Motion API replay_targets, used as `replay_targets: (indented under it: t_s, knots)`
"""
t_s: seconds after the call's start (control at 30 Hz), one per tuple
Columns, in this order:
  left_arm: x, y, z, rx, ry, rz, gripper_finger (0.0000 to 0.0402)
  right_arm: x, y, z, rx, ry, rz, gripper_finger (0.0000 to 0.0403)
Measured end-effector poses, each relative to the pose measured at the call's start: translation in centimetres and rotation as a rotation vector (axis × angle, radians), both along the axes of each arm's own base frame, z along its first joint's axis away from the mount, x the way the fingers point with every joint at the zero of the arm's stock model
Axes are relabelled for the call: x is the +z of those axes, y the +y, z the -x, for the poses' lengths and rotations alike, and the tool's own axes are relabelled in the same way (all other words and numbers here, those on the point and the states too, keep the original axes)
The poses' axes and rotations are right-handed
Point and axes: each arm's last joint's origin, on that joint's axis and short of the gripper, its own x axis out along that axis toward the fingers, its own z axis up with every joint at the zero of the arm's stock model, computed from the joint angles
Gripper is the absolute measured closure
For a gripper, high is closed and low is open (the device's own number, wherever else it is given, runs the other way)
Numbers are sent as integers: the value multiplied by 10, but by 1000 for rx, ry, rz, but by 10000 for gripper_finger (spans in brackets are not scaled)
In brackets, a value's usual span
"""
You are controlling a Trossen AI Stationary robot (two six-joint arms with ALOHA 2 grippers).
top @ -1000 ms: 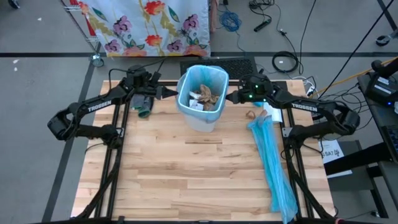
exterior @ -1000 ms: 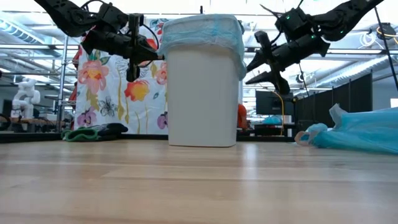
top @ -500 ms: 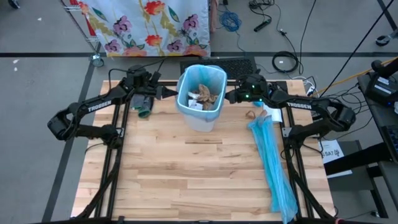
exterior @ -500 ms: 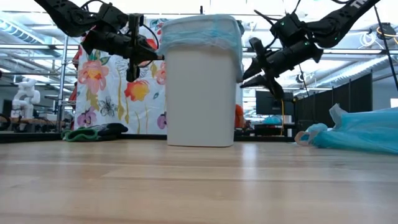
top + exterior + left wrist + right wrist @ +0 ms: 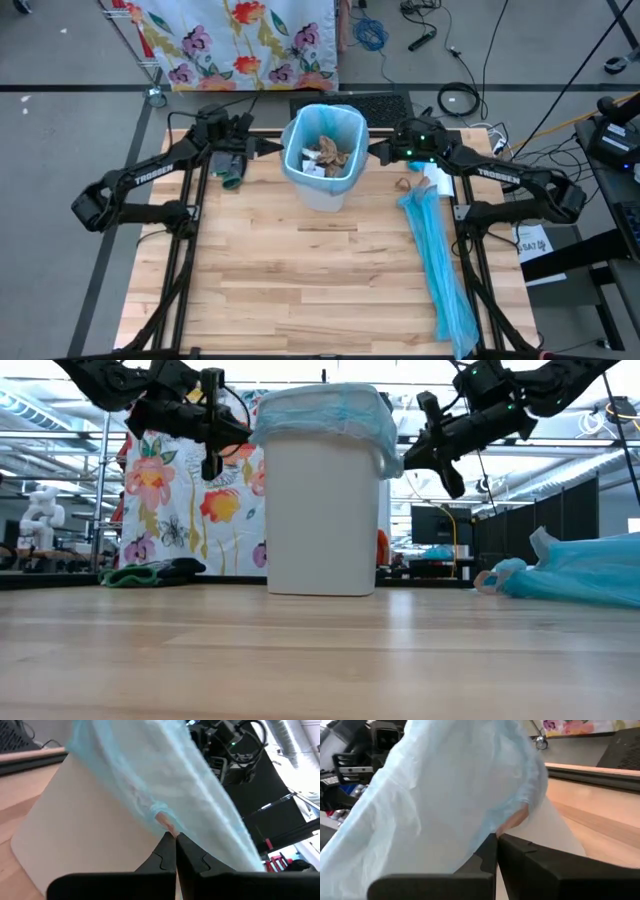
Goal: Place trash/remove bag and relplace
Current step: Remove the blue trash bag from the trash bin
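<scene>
A white bin (image 5: 318,185) stands at the table's far middle, lined with a light-blue bag (image 5: 322,412) whose edge is turned down over the rim. Trash (image 5: 330,155), brown paper and white tissue scraps, lies inside. My left gripper (image 5: 272,147) is shut on the bag's edge at the bin's left side, just below the rim. A little lower, my right gripper (image 5: 373,152) is shut on the bag's edge at the bin's right side. My left gripper pinches the bag's turned-down hem (image 5: 161,816) at the bin's left side between its two fingers. It comes in nearly level from the table's left. The hem is drawn a little off the bin wall (image 5: 252,434). My right gripper pinches the bag's turned-down hem (image 5: 516,815) at the bin's right side between its two fingers. It comes slanting from the table's right, pointing slightly down. The hem is pulled out from the bin wall into a small flap (image 5: 392,460).
Long light-blue plastic sheets (image 5: 437,262) lie along the table's right side. A small brown scrap (image 5: 405,186) sits near their far end. A dark green bundle (image 5: 230,170) lies left of the bin. A flowered cloth (image 5: 240,40) hangs beyond the far edge.
My right gripper has shut on the bag's hem at the bin's right side, then gone up a little, drawing the hem out. My left gripper, staying shut, has risen and drawn slightly toward the table's left, pulling its hem outward.
</scene>
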Motion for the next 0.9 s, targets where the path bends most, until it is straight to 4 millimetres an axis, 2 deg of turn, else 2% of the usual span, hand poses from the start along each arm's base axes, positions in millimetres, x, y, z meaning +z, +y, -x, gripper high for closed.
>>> replay_targets:
  t_s: [0.13,0.3,0.43,0.57,0.67,0.8,0.9]
  knots:
    - [17,-2,2,3,-39,-42,401,8,6,8,-20,-2,18,403]
    - [44,-4,2,-1,-98,-106,401,27,13,19,-25,-86,63,403]
    - [58,-7,-1,-19,-125,-132,402,40,19,26,-24,-155,95,403]
    - [73,-9,-2,-30,-158,-165,402,54,24,26,-6,-220,131,403]
    - [83,-10,-2,-31,-178,-186,402,73,26,20,19,-240,169,403]
    - [95,-11,-1,-34,-201,-205,402,100,26,15,37,-188,170,403]
    - [95,-14,-4,-45,-200,-158,402,106,25,12,45,-74,122,403]
